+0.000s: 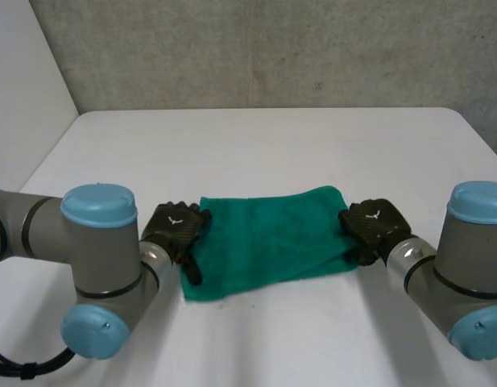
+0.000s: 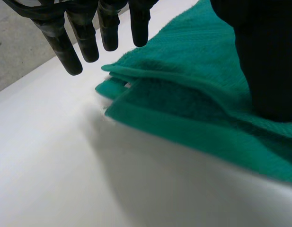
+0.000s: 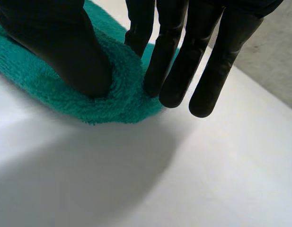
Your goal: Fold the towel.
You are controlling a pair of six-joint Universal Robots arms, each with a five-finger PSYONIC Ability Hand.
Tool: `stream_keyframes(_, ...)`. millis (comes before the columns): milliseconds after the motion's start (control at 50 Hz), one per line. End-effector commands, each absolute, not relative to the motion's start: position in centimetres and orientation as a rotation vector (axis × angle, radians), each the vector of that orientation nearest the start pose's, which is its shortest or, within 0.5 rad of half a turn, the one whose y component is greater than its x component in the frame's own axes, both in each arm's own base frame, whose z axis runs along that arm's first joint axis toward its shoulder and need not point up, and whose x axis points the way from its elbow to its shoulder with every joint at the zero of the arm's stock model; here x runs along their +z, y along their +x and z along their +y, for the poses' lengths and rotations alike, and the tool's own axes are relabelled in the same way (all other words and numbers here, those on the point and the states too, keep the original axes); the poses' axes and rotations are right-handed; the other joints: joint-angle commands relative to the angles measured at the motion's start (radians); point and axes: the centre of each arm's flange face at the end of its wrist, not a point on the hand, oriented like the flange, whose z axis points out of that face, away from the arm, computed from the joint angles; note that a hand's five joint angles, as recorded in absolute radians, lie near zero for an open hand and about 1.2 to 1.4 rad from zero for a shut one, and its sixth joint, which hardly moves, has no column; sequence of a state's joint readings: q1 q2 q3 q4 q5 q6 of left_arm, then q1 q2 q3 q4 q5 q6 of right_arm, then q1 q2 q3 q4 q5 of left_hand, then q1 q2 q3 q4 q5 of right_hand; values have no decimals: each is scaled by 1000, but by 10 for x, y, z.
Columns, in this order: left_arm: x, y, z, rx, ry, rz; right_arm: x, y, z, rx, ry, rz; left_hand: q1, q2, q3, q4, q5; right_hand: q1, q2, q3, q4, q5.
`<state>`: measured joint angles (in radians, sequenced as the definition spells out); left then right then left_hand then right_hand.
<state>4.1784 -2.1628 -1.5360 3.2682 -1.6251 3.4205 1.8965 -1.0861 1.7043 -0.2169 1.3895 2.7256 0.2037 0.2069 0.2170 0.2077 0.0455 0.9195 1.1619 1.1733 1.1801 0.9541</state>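
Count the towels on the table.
1. The towel lies folded on the table, between the left hand at one end and the right hand at the other. None looks hidden.

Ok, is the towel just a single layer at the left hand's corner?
No: at the corner of the towel by the left hand, stacked edges show that it lies folded over itself.

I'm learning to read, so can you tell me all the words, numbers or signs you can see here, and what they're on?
There are no words or numbers that can be read.
A small white mark on the back of the black left robot hand: too small to read.
A similar mark on the back of the black right robot hand: too small to read.
The green terry towel and the white table: nothing written on them.
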Motion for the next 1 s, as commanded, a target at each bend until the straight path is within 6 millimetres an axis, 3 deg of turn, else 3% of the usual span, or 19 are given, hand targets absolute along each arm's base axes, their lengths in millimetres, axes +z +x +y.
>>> stream_keyframes(20, 143, -285, -233, -1780, 1017, 2511, 156, 251, -293, -1908, -1140, 2289, 7, 4, -6, 3, -9, 477, 234, 223, 216, 268)
stream_keyframes(100, 155, -281, -227, -1835, 994, 2484, 183, 292, -280, -2017, -1338, 2102, 7, 4, -6, 3, -10, 477, 234, 223, 216, 268)
stream_keyframes(120, 158, -279, -227, -1853, 983, 2473, 195, 316, -264, -2032, -1438, 1985, 7, 4, -6, 3, -10, 477, 234, 223, 216, 268)
stream_keyframes(200, 175, -266, -232, -1922, 873, 2414, 213, 363, -227, -2028, -1612, 1756, 1, -2, -12, -3, -15, 477, 234, 223, 216, 268)
stream_keyframes(220, 178, -262, -235, -1932, 841, 2399, 213, 363, -227, -2028, -1612, 1755, -2, -5, -15, -6, -18, 477, 234, 223, 216, 268)
stream_keyframes(280, 190, -250, -245, -1970, 743, 2354, 193, 397, -188, -1885, -1771, 1576, -5, -8, -18, -9, -21, 477, 234, 223, 216, 268)
stream_keyframes(340, 196, -243, -251, -1983, 698, 2338, 162, 409, -156, -1678, -1889, 1461, -8, -11, -21, -12, -24, 477, 234, 223, 216, 268)
stream_keyframes(400, 197, -241, -253, -1987, 689, 2334, 142, 410, -142, -1551, -1940, 1429, -14, -17, -27, -18, -30, 477, 234, 223, 216, 268)
stream_keyframes(420, 198, -242, -253, -1991, 693, 2333, 138, 409, -140, -1525, -1945, 1425, -14, -17, -27, -18, -30, 205, -38, -49, -56, -4)
stream_keyframes(500, 202, -247, -253, -2026, 704, 2315, 150, 410, -153, -1606, -1888, 1452, -14, -17, -27, -18, -30, -566, -809, -820, -827, -775)
stream_keyframes(560, 209, -257, -252, -2084, 717, 2298, 170, 404, -176, -1722, -1766, 1547, -17, -20, -30, -21, -33, -614, -857, -868, -875, -823)
stream_keyframes(580, 217, -271, -251, -2163, 723, 2291, 184, 394, -195, -1791, -1637, 1644, -14, -17, -27, -18, -30, -670, -912, -923, -930, -879)
stream_keyframes(640, 219, -276, -250, -2181, 724, 2298, 201, 380, -214, -1831, -1438, 1757, -14, -17, -27, -18, -30, -745, -987, -999, -1006, -954)
stream_keyframes(660, 220, -285, -249, -2212, 725, 2316, 202, 380, -214, -1831, -1437, 1757, -8, -11, -21, -12, -24, -745, -987, -999, -1006, -954)
stream_keyframes(760, 222, -317, -242, -2294, 744, 2391, 219, 357, -242, -1729, -1027, 1919, 10, 7, -3, 6, -7, -745, -987, -999, -1006, -954)
stream_keyframes(820, 211, -323, -241, -2243, 752, 2465, 217, 350, -252, -1677, -1020, 1976, 19, 15, 5, 15, 2, -745, -987, -999, -1006, -954)
stream_keyframes(860, 187, -324, -239, -2089, 744, 2596, 215, 349, -256, -1653, -1025, 1997, 24, 21, 11, 21, 8, -745, -987, -999, -1006, -954)
stream_keyframes(900, 174, -322, -237, -1999, 741, 2657, 179, 352, -266, -1513, -1055, 2102, 24, 21, 11, 21, 8, -745, -987, -999, -1006, -954)
stream_keyframes(1000, 130, -313, -230, -1713, 736, 2773, 141, 355, -274, -1360, -1108, 2217, 13, 10, -1, 9, -4, -745, -987, -999, -1006, -954)
